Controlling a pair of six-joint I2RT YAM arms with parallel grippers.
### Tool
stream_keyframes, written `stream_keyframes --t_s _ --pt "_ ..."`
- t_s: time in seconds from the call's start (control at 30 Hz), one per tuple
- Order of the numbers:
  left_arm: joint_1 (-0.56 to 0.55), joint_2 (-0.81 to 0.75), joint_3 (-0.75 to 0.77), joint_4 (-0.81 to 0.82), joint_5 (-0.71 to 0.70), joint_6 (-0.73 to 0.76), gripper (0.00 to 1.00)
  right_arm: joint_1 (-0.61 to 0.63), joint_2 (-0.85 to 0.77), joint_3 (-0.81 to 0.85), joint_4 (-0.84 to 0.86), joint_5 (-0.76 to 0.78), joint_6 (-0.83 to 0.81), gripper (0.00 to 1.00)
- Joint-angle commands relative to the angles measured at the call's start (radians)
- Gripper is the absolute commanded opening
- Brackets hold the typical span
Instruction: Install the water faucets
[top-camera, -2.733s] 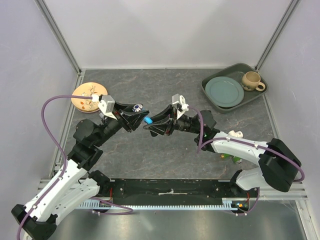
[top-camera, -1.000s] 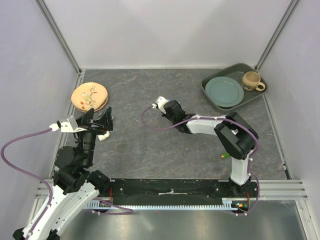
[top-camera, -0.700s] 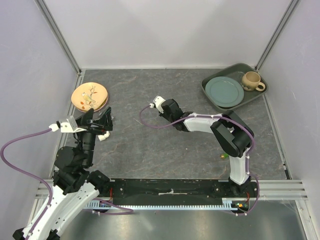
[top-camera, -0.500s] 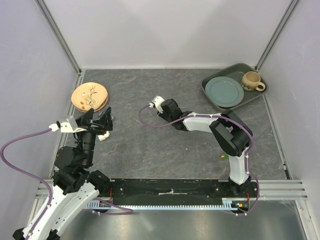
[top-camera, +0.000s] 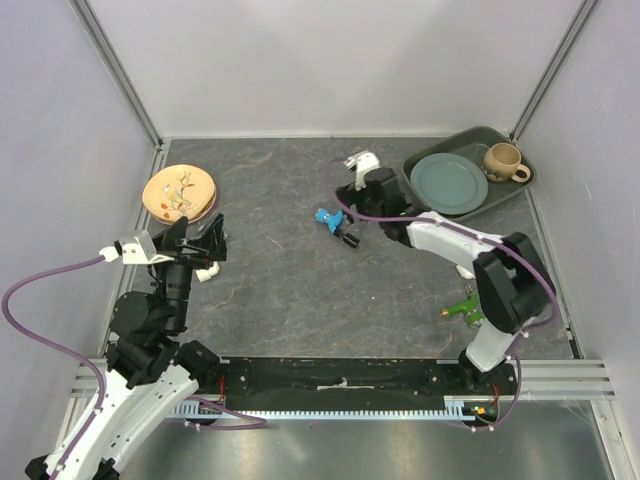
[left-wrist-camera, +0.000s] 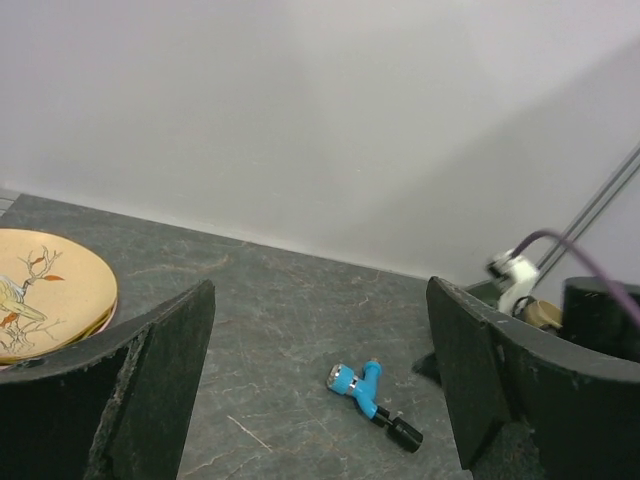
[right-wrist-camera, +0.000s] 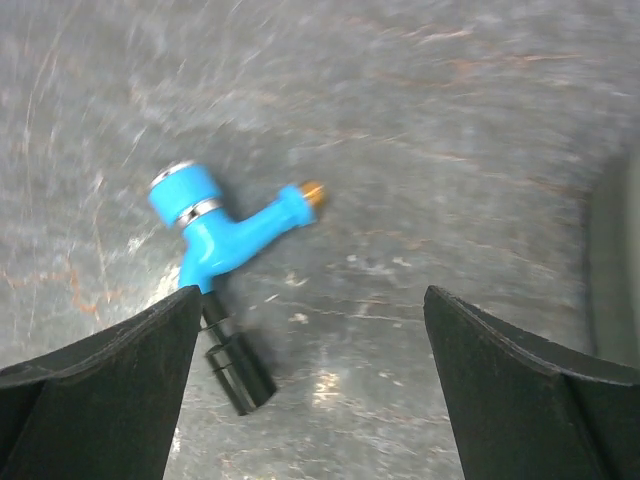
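Observation:
A blue faucet (top-camera: 329, 219) with a black end piece (top-camera: 348, 238) lies loose on the grey table, centre-right. My right gripper (top-camera: 358, 207) hovers just behind and to the right of it, open and holding nothing. In the right wrist view the blue faucet (right-wrist-camera: 215, 235) lies ahead and to the left of the right gripper (right-wrist-camera: 312, 300), with its brass tip (right-wrist-camera: 313, 192) pointing right. A green faucet (top-camera: 463, 308) lies near the right arm's base. My left gripper (top-camera: 197, 230) stands open and empty at the left. From there the blue faucet (left-wrist-camera: 360, 385) shows far ahead.
A peach plate (top-camera: 180, 192) with a bird pattern sits at the back left. At the back right a green tray (top-camera: 420, 195) holds a blue-grey plate (top-camera: 448, 182) and a mug (top-camera: 503, 162). A white elbow piece (top-camera: 207, 272) lies below the left gripper.
The right gripper has opened and let go of the blue faucet, which now lies on the table. The right arm has swung back and to the right. The left arm has moved back to the left.

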Motion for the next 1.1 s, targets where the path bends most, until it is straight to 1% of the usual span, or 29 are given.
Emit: stream_keyframes --t_s 0.0,0.03,0.1,0.13,0.2,0.23,0.27,0.33,0.37,0.4,0.43,0.47,0.5,0.53,0.57,0.63,0.67,0.73,0.77,0.87,0.93,1.03,1.07 --pt "0.007 0.028 0.011 0.011 -0.037 0.044 0.93 -0.103 -0.166 -0.054 0.023 -0.048 0.191 0.98" --pt "0.009 0.038 0.014 0.007 -0.037 0.047 0.93 -0.117 -0.192 -0.073 0.028 -0.033 0.207 0.98" --pt "0.012 0.07 0.032 -0.018 -0.051 0.044 0.95 -0.148 -0.276 -0.131 0.034 0.068 0.229 0.98" --pt "0.013 0.082 0.038 -0.018 -0.056 0.044 0.96 -0.156 -0.308 -0.151 0.03 0.116 0.267 0.98" --pt "0.022 0.126 0.06 -0.074 -0.063 0.036 0.99 -0.188 -0.411 -0.212 0.027 0.191 0.275 0.98" --pt "0.028 0.143 0.067 -0.087 -0.059 0.032 0.99 -0.196 -0.446 -0.228 0.005 0.216 0.278 0.98" --pt "0.041 0.166 0.09 -0.106 -0.051 0.027 0.99 -0.203 -0.518 -0.241 -0.013 0.254 0.286 0.98" --pt "0.058 0.251 0.122 -0.186 -0.004 0.001 1.0 -0.209 -0.591 -0.264 -0.086 0.376 0.287 0.98" --pt "0.08 0.278 0.158 -0.215 0.016 -0.01 1.0 -0.209 -0.665 -0.269 -0.116 0.41 0.287 0.98" --pt "0.093 0.327 0.172 -0.264 0.057 -0.031 1.0 -0.209 -0.706 -0.274 -0.143 0.441 0.286 0.98" --pt "0.104 0.341 0.182 -0.278 0.073 -0.041 1.0 -0.209 -0.746 -0.278 -0.192 0.49 0.286 0.98" --pt "0.12 0.347 0.196 -0.288 0.085 -0.045 1.0 -0.211 -0.831 -0.283 -0.211 0.509 0.284 0.98" --pt "0.125 0.349 0.199 -0.292 0.091 -0.048 0.99 -0.209 -0.874 -0.294 -0.229 0.532 0.278 0.98" --pt "0.128 0.334 0.198 -0.288 0.087 -0.045 0.99 -0.209 -0.922 -0.3 -0.255 0.568 0.277 0.98" --pt "0.13 0.319 0.19 -0.282 0.078 -0.03 0.99 -0.209 -1.01 -0.304 -0.269 0.59 0.274 0.98" --pt "0.13 0.265 0.182 -0.265 0.059 -0.008 0.99 -0.209 -1.095 -0.311 -0.317 0.619 0.258 0.98" --pt "0.13 0.248 0.175 -0.265 0.055 0.011 0.99 -0.209 -1.176 -0.311 -0.328 0.639 0.251 0.98" --pt "0.13 0.19 0.158 -0.266 0.044 0.022 0.99 -0.211 -1.256 -0.315 -0.346 0.642 0.211 0.98" --pt "0.13 0.173 0.152 -0.268 0.038 0.022 0.99 -0.209 -1.328 -0.318 -0.349 0.636 0.195 0.98" --pt "0.13 0.092 0.121 -0.256 0.012 0.036 0.99 -0.209 -1.425 -0.335 -0.348 0.641 0.13 0.98" --pt "0.13 0.059 0.115 -0.249 -0.01 0.038 0.99 -0.209 -1.458 -0.355 -0.351 0.642 0.087 0.98" --pt "0.13 -0.005 0.1 -0.234 -0.014 0.041 1.0 -0.209 -1.516 -0.399 -0.352 0.651 0.07 0.98" --pt "0.13 -0.019 0.089 -0.219 -0.007 0.033 1.0 -0.209 -1.552 -0.44 -0.346 0.655 0.066 0.98"
